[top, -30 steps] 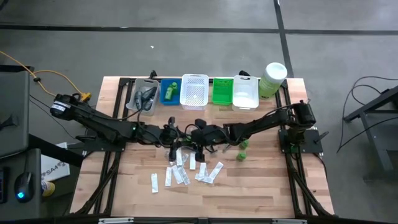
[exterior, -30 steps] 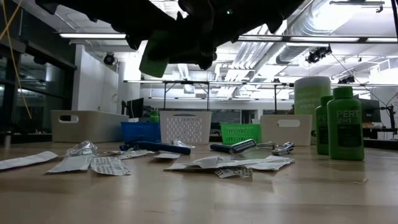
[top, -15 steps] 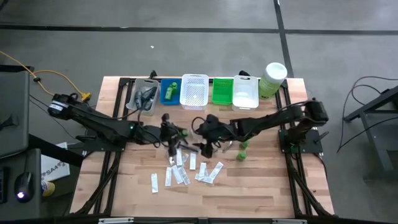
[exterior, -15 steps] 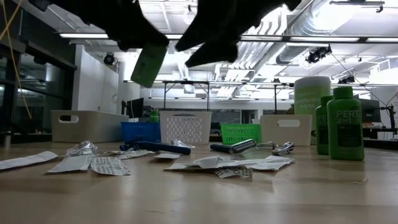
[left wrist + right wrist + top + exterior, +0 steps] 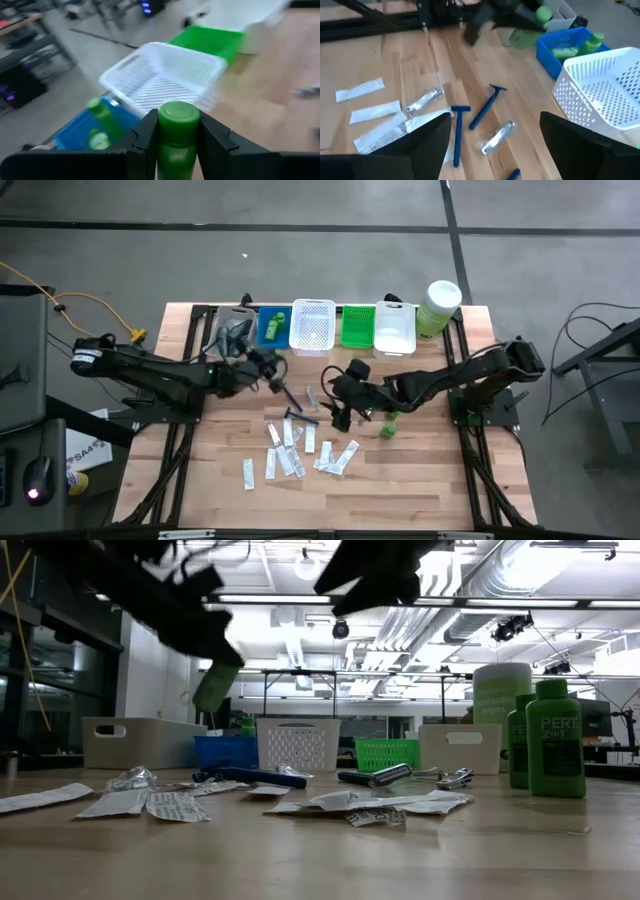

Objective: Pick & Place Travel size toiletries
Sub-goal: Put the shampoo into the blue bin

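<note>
On the wooden table (image 5: pixel 420 480), white sachets (image 5: pixel 290 455) and razors (image 5: pixel 485 107) lie scattered (baskets line the far edge). The left gripper (image 5: pixel 175 142) clamps a green bottle (image 5: pixel 176 135) near the blue basket (image 5: pixel 271 327); the right gripper (image 5: pixel 340 412) hovers spread wide mid-table.

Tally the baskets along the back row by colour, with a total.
clear basket: 1
blue basket: 1
white baskets: 2
green basket: 1
Total: 5
Note: the left gripper is shut on a green bottle near the blue basket. The right gripper is open above the table.
</note>
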Tool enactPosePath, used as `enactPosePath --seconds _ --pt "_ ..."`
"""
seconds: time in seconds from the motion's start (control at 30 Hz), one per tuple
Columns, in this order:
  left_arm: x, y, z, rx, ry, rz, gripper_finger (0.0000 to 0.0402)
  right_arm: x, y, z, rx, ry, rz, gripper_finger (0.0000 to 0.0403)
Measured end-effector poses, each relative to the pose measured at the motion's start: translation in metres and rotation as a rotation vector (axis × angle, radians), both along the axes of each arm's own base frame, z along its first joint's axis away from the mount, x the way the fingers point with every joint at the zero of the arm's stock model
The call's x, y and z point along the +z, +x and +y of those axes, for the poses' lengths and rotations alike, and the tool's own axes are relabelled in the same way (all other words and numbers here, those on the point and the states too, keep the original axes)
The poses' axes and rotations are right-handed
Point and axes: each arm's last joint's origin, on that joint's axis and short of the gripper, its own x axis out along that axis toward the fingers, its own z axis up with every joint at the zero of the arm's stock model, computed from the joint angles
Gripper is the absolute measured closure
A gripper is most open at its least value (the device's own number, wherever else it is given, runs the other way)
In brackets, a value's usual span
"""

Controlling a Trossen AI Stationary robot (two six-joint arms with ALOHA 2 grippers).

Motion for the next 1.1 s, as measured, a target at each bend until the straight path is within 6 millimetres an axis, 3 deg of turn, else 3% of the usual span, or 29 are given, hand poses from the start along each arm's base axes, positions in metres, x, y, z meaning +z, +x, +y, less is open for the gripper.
enactPosePath --seconds 0.5,0.83,1.1 --pt "-0.011 -0.022 0.092 0.085 -0.043 -0.286 0.0309 -0.001 -0.001 0.001 0.002 0.001 0.007 0.0106" --pt "-0.041 -0.009 0.117 0.133 -0.054 -0.311 0.0309 -0.001 0.000 0.001 0.001 0.000 0.006 0.0106" --pt "-0.064 -0.006 0.124 0.258 -0.087 -0.294 0.0309 -0.001 0.000 0.001 0.008 -0.010 0.010 0.0106"
